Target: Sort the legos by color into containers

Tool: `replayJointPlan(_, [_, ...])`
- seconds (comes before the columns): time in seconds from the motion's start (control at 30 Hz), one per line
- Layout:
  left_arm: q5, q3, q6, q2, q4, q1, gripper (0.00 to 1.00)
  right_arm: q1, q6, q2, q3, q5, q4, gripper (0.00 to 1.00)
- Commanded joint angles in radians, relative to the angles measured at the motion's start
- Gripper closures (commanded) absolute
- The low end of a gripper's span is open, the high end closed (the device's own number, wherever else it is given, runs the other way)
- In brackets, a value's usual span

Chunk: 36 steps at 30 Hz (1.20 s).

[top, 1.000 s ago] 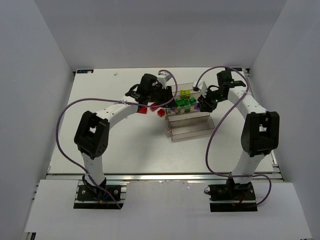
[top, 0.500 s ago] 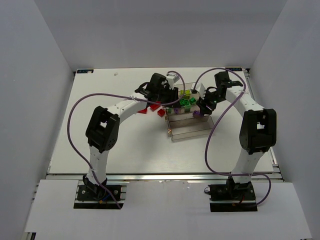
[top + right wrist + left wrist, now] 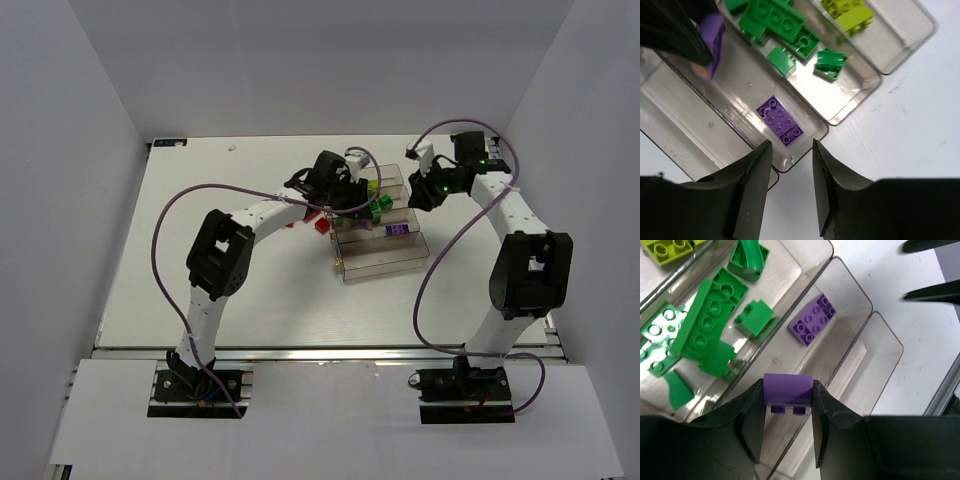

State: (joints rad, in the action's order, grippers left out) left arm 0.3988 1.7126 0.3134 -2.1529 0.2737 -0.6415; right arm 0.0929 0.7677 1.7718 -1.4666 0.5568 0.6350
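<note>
Four clear trays (image 3: pixel 385 262) stand in a slanted row. My left gripper (image 3: pixel 352 196) is shut on a small purple brick (image 3: pixel 788 386) and holds it above the third tray (image 3: pixel 860 290), where a purple plate (image 3: pixel 814 320) lies. The neighbouring tray holds several green bricks (image 3: pixel 707 327), and the one beyond it a yellow-green brick (image 3: pixel 665 250). My right gripper (image 3: pixel 791 150) is open and empty, above the end of the purple tray (image 3: pixel 740 90) near the purple plate (image 3: pixel 780 121). It sits at the row's right end in the top view (image 3: pixel 420 190).
Three red bricks (image 3: pixel 321 226) lie on the white table left of the trays, under the left arm. The nearest tray (image 3: pixel 880 365) holds nothing. The enclosure's walls rise on three sides.
My left gripper has moved slightly right and down above the trays, carrying the purple brick. My right gripper has drawn back up and right, leaving the purple plate in the tray.
</note>
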Motion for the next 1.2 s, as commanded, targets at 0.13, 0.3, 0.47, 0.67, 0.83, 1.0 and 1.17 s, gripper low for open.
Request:
replayJointPlan(0.13, [-0.061,0.09,0.039,-0.022,-0.03,-0.027,0.26,-0.016,-0.151,-0.124,0.021,0.092,-0.078,0.55])
replayJointPlan(0.3, [-0.077,0.085,0.039,-0.004,-0.028,-0.029,0.02,-0.018,-0.163,-0.15,0.048,0.106,-0.081,0.51])
replayJointPlan(0.47, [-0.142,0.093,0.049,0.083,-0.021,-0.027,0.02,-0.018,-0.179,-0.187,0.012,0.13,-0.081,0.46])
replayJointPlan(0.67, [-0.255,-0.046,0.108,0.267,-0.04,0.038,0.02,-0.018,-0.304,-0.365,0.202,0.007,-0.447,0.11])
replayJointPlan(0.83, [-0.272,-0.257,0.285,0.381,-0.073,0.171,0.02,-0.024,-0.243,-0.336,0.189,0.19,-0.306,0.53])
replayJointPlan(1.0, [-0.319,-0.269,0.424,0.392,0.1,0.284,0.02,-0.024,-0.295,-0.293,0.167,0.255,-0.268,0.8])
replayJointPlan(1.17, [-0.452,-0.155,0.562,0.305,0.378,0.287,0.02,-0.024,-0.337,-0.301,0.189,0.219,-0.29,0.73])
